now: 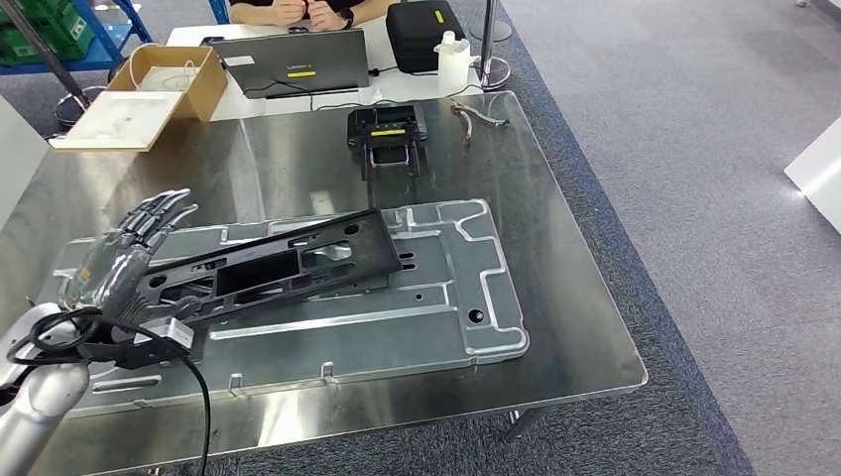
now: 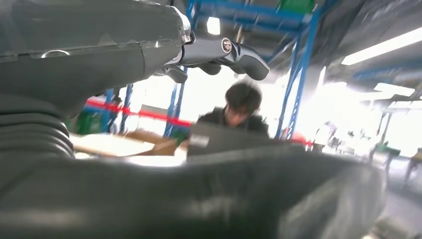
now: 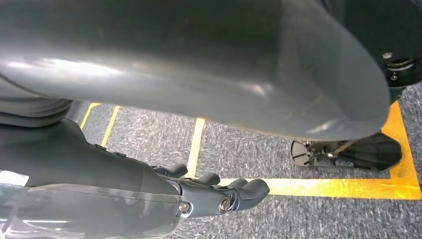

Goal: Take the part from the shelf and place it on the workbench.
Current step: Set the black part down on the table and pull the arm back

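Note:
The long black framed part (image 1: 288,268) lies slanted on a large silver stamped plate (image 1: 436,317) on the steel workbench (image 1: 555,198). Its right end rests on the plate. My left hand (image 1: 124,258) is at the part's left end, fingers stretched out and spread above it. In the left wrist view the fingers (image 2: 224,52) stand apart from a dark blurred surface below them, with a gap between. My right hand (image 3: 199,194) hangs over the grey floor, holding nothing, its fingers loosely extended.
At the back of the bench sit a black device with a yellow label (image 1: 387,129) and a bent cable piece (image 1: 476,117). Behind are a laptop (image 1: 293,61), a cardboard box (image 1: 159,84), a black case (image 1: 424,30), a white bottle (image 1: 452,61) and a seated person (image 1: 307,10).

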Motion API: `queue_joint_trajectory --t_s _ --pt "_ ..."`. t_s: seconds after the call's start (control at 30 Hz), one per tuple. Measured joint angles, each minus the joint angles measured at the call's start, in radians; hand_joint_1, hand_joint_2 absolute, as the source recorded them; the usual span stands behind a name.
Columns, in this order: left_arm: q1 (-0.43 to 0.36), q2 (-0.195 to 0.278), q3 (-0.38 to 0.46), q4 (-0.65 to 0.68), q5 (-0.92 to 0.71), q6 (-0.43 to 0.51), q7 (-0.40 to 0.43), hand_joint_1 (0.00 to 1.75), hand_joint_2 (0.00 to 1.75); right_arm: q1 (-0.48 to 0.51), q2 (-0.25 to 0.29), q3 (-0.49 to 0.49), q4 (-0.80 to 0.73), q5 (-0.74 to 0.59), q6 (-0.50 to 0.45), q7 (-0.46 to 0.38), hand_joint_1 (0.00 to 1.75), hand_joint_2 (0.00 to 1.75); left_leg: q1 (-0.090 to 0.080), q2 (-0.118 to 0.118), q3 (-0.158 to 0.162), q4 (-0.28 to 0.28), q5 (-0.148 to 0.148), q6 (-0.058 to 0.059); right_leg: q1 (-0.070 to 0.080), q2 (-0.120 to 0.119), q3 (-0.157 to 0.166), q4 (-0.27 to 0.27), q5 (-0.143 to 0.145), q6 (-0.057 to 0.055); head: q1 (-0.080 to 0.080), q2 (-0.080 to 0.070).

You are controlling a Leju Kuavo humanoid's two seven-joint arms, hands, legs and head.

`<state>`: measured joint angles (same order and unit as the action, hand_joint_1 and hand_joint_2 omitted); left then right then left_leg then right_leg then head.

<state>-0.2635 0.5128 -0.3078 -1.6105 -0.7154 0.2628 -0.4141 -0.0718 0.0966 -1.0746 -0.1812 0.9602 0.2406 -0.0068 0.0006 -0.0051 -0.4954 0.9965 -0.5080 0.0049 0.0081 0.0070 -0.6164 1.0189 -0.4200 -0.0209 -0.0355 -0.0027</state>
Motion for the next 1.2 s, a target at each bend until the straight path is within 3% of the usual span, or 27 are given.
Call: queue_joint_trajectory --t_s 0.2,0.3,0.37,0.47,0.5,0.53,0.57,0.63,0.7,0.83,0.9,0.97,1.0,1.03,1.07,1.13,1.2 --pt "0.038 -0.010 0.010 -0.132 -0.060 0.011 -0.004 0.00 0.00 0.000 0.004 -0.005 0.000 -0.005 -0.007 -0.002 0.00 0.00 -0.004 0.000 -0.002 0.006 -0.003 0.009 -0.005 0.000 0.000 -0.001 0.002 0.007 0.000 0.000" --pt "0.049 -0.012 0.008 -0.168 -0.101 0.020 -0.001 0.00 0.00 0.000 0.007 -0.007 0.000 -0.009 -0.007 -0.002 0.00 0.00 -0.002 0.002 0.001 -0.004 0.012 0.019 -0.006 0.001 0.002 -0.004 0.007 0.018 0.000 0.000" --pt "0.054 -0.013 0.003 -0.187 -0.125 0.028 0.004 0.00 0.00 0.000 0.007 -0.009 0.000 -0.011 -0.007 -0.003 0.00 0.00 0.005 0.007 0.003 -0.022 0.031 0.030 -0.004 0.001 -0.013 0.030 -0.027 0.027 0.000 0.000" --pt "0.065 -0.017 -0.006 -0.204 -0.144 0.032 0.009 0.00 0.00 0.000 0.007 -0.011 0.000 -0.011 -0.007 -0.004 0.00 0.00 0.009 0.011 -0.008 -0.025 0.043 0.035 -0.012 0.000 -0.081 0.203 -0.130 0.038 0.000 0.000" --pt "0.069 -0.018 -0.010 -0.207 -0.147 0.032 0.010 0.00 0.00 0.000 0.008 -0.012 0.000 -0.011 -0.007 -0.005 0.00 0.00 0.009 0.011 -0.013 -0.022 0.044 0.034 -0.017 -0.001 -0.095 0.245 -0.143 0.042 0.000 0.000" --pt "0.071 -0.019 -0.014 -0.209 -0.151 0.032 0.011 0.00 0.00 0.001 0.008 -0.012 0.000 -0.011 -0.007 -0.005 0.00 0.00 0.010 0.012 -0.018 -0.018 0.044 0.033 -0.021 -0.001 -0.094 0.254 -0.137 0.045 0.000 0.000" --pt "0.073 -0.020 -0.018 -0.212 -0.156 0.033 0.012 0.00 0.00 0.001 0.008 -0.012 0.000 -0.011 -0.007 -0.006 0.00 0.00 0.011 0.012 -0.023 -0.012 0.044 0.030 -0.025 -0.002 -0.073 0.223 -0.114 0.048 0.000 0.000" --pt "0.076 -0.020 -0.023 -0.218 -0.164 0.034 0.016 0.00 0.00 0.000 0.007 -0.012 0.000 -0.011 -0.007 -0.008 0.00 0.00 0.014 0.011 -0.033 0.002 0.040 0.022 -0.031 -0.002 0.001 0.099 -0.064 0.050 0.000 0.000" --pt "0.077 -0.021 -0.028 -0.225 -0.170 0.037 0.018 0.00 0.00 -0.001 0.007 -0.012 0.000 -0.012 -0.007 -0.009 0.00 0.00 0.013 0.010 -0.041 0.012 0.038 0.007 -0.028 0.000 0.042 0.023 -0.046 0.042 0.000 0.000" --pt "0.080 -0.021 -0.040 -0.235 -0.178 0.043 0.023 0.00 0.00 -0.004 0.008 -0.014 0.000 -0.014 -0.007 -0.010 0.00 0.00 0.015 0.008 -0.053 0.026 0.031 -0.020 -0.025 -0.001 0.032 0.009 -0.038 0.011 0.000 0.000" --pt "0.082 -0.020 -0.046 -0.239 -0.181 0.044 0.025 0.00 0.00 -0.005 0.009 -0.015 0.000 -0.014 -0.007 -0.010 0.00 0.00 0.018 0.008 -0.079 0.091 -0.028 -0.027 -0.026 -0.005 0.021 0.004 -0.025 -0.007 0.000 0.000" --pt "0.084 -0.020 -0.051 -0.241 -0.187 0.044 0.025 0.00 0.00 -0.005 0.009 -0.017 0.000 -0.014 -0.008 -0.010 0.00 0.00 0.018 0.008 -0.121 0.214 -0.109 -0.030 -0.021 -0.007 0.003 0.005 -0.012 -0.016 0.000 0.000" --pt "0.086 -0.020 -0.054 -0.241 -0.190 0.045 0.026 0.00 0.00 -0.005 0.009 -0.018 0.000 -0.015 -0.008 -0.010 0.00 0.00 0.018 0.008 -0.134 0.264 -0.132 -0.031 -0.017 -0.007 -0.008 0.006 -0.005 -0.017 0.000 0.000" --pt "0.087 -0.020 -0.058 -0.242 -0.193 0.045 0.027 0.00 0.00 -0.005 0.009 -0.019 0.000 -0.015 -0.008 -0.010 0.00 0.00 0.018 0.008 -0.133 0.284 -0.134 -0.030 -0.015 -0.008 -0.019 0.007 0.003 -0.017 0.000 0.000" --pt "0.089 -0.020 -0.061 -0.243 -0.195 0.046 0.028 0.00 0.00 -0.005 0.009 -0.020 0.000 -0.015 -0.008 -0.010 0.00 0.00 0.018 0.008 -0.112 0.267 -0.118 -0.027 -0.012 -0.008 -0.030 0.008 0.011 -0.017 0.000 0.000" --pt "0.089 -0.019 -0.068 -0.250 -0.197 0.049 0.030 0.00 0.00 -0.005 0.010 -0.020 0.000 -0.016 -0.008 -0.010 0.00 0.00 0.015 0.009 -0.027 0.140 -0.065 -0.016 -0.009 -0.008 -0.047 0.011 0.027 -0.014 0.000 0.000" --pt "0.090 -0.017 -0.071 -0.260 -0.198 0.051 0.031 0.00 0.00 -0.006 0.013 -0.020 0.000 -0.016 -0.008 -0.011 0.00 0.00 0.008 0.010 0.040 0.027 -0.040 -0.007 -0.008 -0.008 -0.056 0.011 0.044 -0.006 0.000 0.000"
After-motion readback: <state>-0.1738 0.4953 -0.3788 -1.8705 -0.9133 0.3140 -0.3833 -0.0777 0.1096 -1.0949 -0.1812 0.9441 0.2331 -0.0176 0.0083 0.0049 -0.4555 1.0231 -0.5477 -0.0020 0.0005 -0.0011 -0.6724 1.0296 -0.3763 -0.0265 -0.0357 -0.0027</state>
